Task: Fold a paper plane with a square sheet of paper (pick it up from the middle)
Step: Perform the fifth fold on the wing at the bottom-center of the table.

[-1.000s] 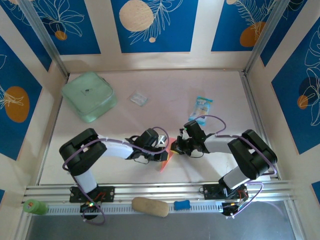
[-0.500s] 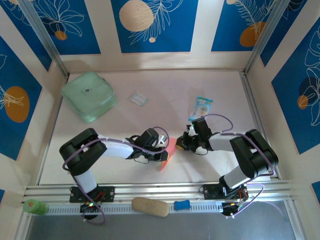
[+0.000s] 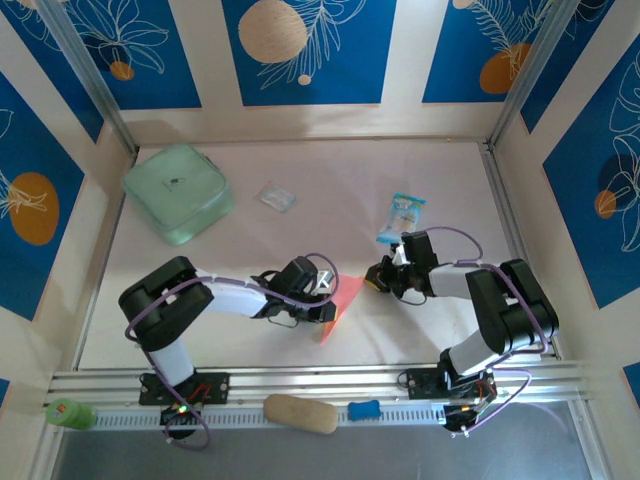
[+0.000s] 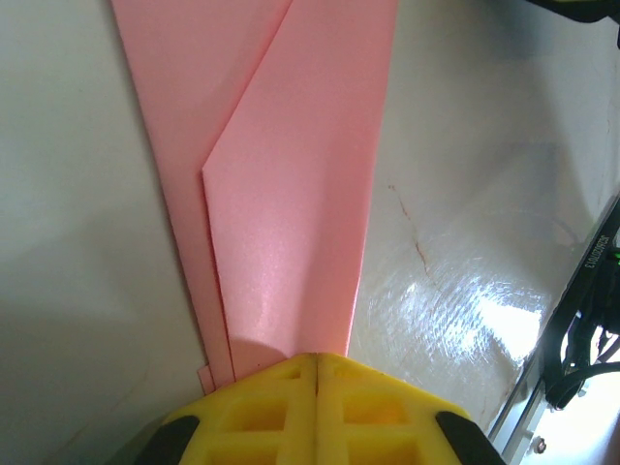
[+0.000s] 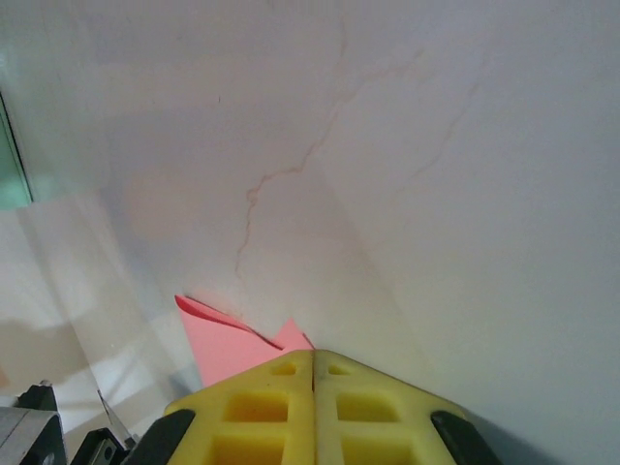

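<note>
Extending over table (image 5: 436,145), folded pink paper (image 4: 291,194) is clamped by left gripper (image 4: 317,373); right gripper (image 5: 313,363) is seen closed just beside paper's corner.

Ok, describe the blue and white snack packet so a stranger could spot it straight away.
Take the pale table and look at its right half, toward the back. Just past the right gripper lies the snack packet. Its blue-and-white print sets it apart from the clear wrapper further left and the mint-green pouch beyond it.
</note>
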